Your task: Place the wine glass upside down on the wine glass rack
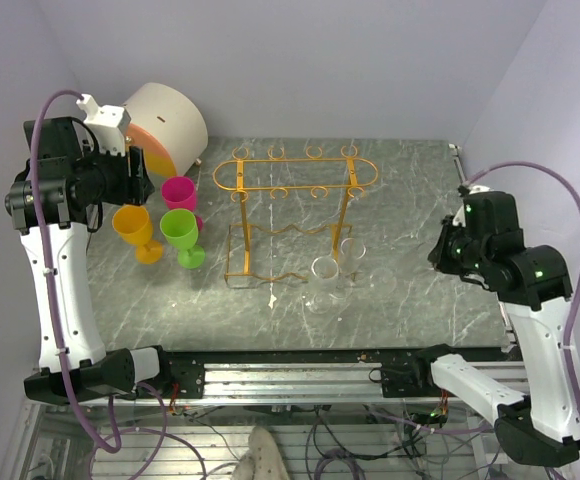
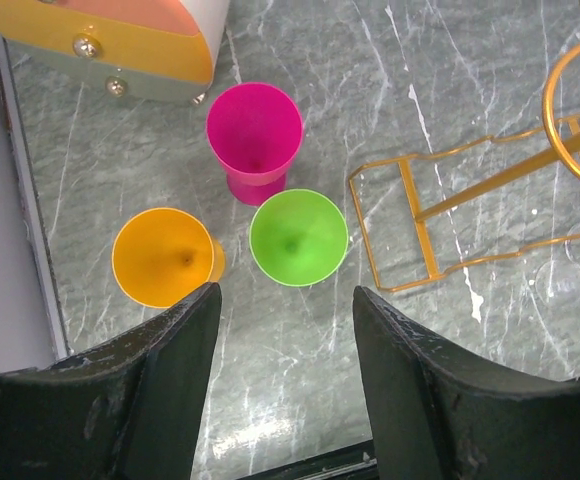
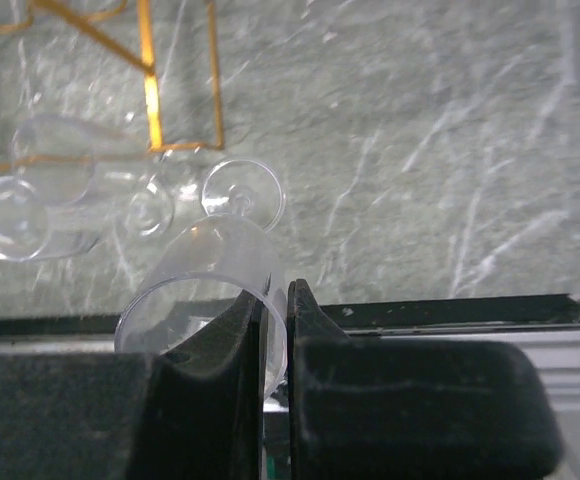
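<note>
I can read no writing anywhere. The box [image 1: 170,115] past the left claw [image 2: 285,295] shows only a plain orange face, and the cups [image 2: 298,238] just ahead of it are unmarked.

Cups [image 1: 180,228] left of rack [image 1: 241,230], clear glasses [image 1: 325,275] at right foot.

Three cameras: one fixed overhead, one on each wrist, all looking down on the worktop [image 1: 410,190].
The top camera sits high behind the arm bases, faces the far wall and takes in the whole worktop from a distance. The left wrist camera looks steeply down past the left fingers [image 2: 160,390] at the far-left part, where the green goblet [image 2: 298,238] stands. The right wrist camera looks down from close past the right fingers [image 3: 210,400] at the near-right part, with the wine glass [image 3: 205,275] large before it. All three views share the foot of the wine glass rack [image 1: 295,188].
</note>
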`<action>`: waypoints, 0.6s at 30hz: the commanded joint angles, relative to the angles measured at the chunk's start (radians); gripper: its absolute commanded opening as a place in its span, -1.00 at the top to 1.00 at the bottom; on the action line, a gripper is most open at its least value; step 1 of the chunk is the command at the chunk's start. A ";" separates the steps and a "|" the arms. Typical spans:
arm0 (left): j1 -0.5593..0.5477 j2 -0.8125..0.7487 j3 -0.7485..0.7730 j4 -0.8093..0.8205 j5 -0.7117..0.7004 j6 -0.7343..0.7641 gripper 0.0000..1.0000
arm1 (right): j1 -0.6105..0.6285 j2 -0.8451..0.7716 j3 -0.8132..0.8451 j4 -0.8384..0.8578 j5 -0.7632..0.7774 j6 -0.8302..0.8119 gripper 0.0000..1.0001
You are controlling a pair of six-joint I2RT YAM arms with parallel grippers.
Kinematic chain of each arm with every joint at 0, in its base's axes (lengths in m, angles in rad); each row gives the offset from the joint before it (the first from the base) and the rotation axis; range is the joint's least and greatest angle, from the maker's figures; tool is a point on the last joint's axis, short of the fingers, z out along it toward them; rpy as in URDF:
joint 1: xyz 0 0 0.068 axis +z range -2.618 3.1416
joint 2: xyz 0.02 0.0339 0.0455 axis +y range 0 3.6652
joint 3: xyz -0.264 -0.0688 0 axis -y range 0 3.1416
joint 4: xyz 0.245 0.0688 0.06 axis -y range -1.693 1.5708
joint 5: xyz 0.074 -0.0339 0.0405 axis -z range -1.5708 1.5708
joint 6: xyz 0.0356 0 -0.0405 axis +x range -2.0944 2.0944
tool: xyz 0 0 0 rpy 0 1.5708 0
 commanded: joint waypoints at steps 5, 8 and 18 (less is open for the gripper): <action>-0.008 0.017 0.097 0.112 -0.142 -0.189 -0.37 | 0.001 -0.025 0.222 0.242 0.437 0.005 1.00; -0.008 0.038 0.144 0.139 -0.103 -0.275 -0.47 | 0.000 0.004 0.253 0.446 0.467 -0.047 1.00; -0.006 -0.042 0.060 0.595 0.254 -0.934 -0.75 | 0.001 0.022 0.075 1.219 0.165 -0.020 1.00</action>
